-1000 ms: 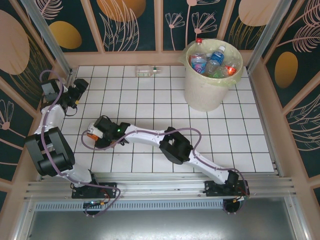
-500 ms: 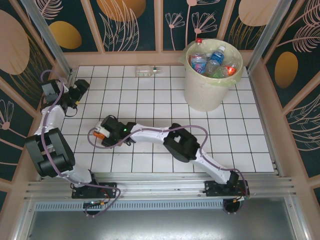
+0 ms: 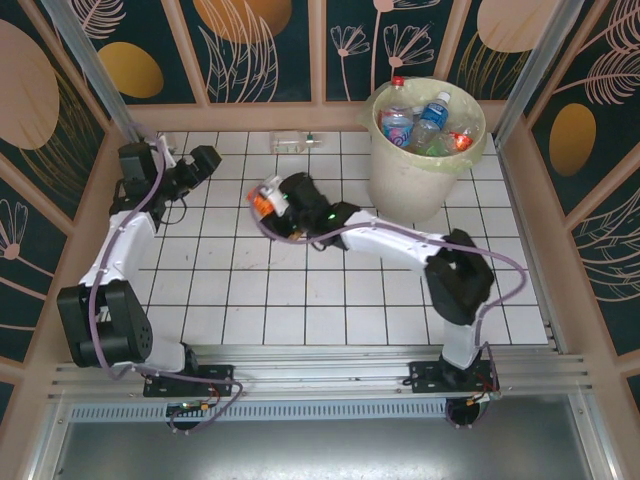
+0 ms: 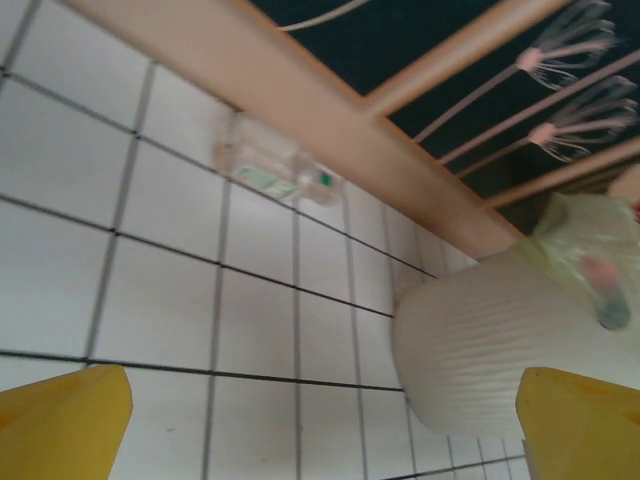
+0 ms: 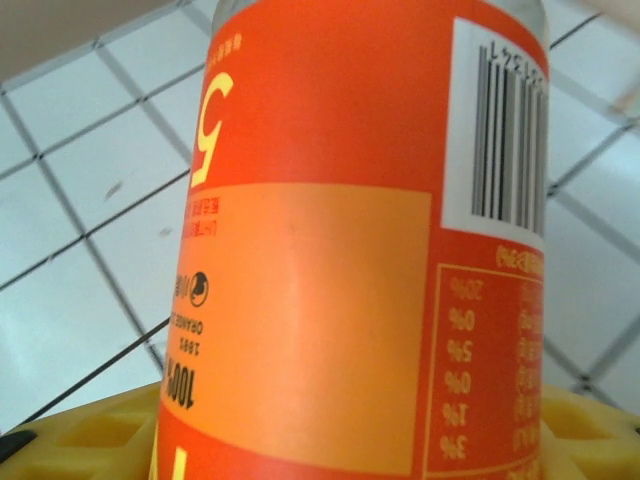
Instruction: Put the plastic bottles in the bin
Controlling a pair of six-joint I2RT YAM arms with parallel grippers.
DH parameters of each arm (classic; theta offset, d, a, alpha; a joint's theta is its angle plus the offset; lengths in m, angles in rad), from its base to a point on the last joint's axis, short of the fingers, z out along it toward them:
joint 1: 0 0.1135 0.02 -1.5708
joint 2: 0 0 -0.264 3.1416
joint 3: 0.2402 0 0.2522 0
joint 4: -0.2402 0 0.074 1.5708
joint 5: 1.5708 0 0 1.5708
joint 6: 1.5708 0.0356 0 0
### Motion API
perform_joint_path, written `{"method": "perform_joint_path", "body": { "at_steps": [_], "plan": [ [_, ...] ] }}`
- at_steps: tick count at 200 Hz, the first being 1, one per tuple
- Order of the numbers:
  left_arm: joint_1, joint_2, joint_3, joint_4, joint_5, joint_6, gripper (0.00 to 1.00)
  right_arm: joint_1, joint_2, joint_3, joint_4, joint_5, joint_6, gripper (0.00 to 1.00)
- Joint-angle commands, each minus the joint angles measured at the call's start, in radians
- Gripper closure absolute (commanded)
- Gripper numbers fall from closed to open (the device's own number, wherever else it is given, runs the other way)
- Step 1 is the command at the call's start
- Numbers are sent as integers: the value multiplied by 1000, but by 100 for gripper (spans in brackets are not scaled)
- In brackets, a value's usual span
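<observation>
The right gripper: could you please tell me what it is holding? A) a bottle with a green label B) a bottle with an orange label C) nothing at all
B: the right wrist view shows the orange-labelled bottle gripped close in the right gripper.

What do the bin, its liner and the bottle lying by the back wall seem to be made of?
Bin: probably matte cream plastic; its wall is finely ribbed. Liner: thin yellow-green plastic film, crinkled and translucent. Bottle: clear plastic, apparently; tiles show through it.
</observation>
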Motion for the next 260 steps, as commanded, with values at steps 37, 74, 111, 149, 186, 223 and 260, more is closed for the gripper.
{"method": "perform_joint_path", "body": {
  "at_steps": [37, 74, 111, 149, 186, 223, 260],
  "plan": [
    [-152, -77, -64, 84, -28, 39, 1, -148, -220, 40, -52, 94, 28, 45],
    [-199, -108, -114, 91, -38, 58, 1, -275, -285, 111, -51, 135, 39, 45],
    [-255, -125, -128, 112, -39, 63, 1, -445, -289, 177, -23, 111, 99, 44],
    [-305, -130, -128, 93, -26, 114, 1, -605, -210, 281, -21, 29, 160, 44],
    [-316, -153, -156, 49, -32, 145, 1, -700, -103, 390, -24, -37, 189, 44],
    [-319, -163, -153, 30, -43, 147, 1, -760, 28, 526, -55, -50, 209, 44],
    [-321, -164, -154, 20, -52, 149, 1, -797, 144, 617, -77, -50, 222, 44]
  ]
}}
